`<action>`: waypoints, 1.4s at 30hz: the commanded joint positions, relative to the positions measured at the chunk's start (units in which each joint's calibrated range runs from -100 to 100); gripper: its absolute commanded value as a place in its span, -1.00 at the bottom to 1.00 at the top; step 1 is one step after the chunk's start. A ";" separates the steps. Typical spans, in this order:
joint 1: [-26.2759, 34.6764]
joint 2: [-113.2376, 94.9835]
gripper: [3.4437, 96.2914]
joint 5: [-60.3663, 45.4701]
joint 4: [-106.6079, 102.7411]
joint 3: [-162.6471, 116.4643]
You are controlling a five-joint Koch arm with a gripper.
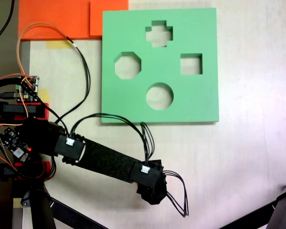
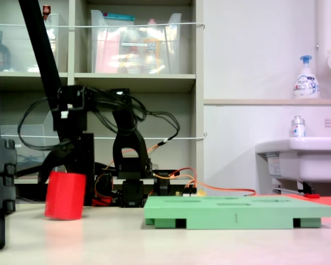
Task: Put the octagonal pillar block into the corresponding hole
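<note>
In the second exterior view, the red octagonal pillar block [image 2: 65,196] sits slightly tilted at table level, left of the green foam board [image 2: 237,212]. My gripper [image 2: 63,167] comes down onto its top, with a black finger on each side, shut on it. In the first exterior view, the gripper [image 1: 152,193] is seen from above, below the board [image 1: 195,102], and it hides the block. The eight-sided hole [image 1: 127,65] is on the board's left side, with nothing in it and well apart from the gripper.
The board also has cross [image 1: 158,33], square [image 1: 191,64] and round [image 1: 159,96] cutouts. An orange foam sheet [image 1: 62,19] lies at the top left. A controller board and wires [image 1: 26,88] sit at the arm's base. Tripod legs [image 1: 276,212] stand at the bottom right.
</note>
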 commanded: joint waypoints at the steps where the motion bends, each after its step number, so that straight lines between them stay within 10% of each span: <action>1: -0.49 -2.11 -0.53 -0.44 -2.45 -1.62; 16: 4.30 -28.09 -0.52 5.96 -2.45 -2.82; 42: 37.12 -42.34 -0.53 40.05 -2.45 -3.42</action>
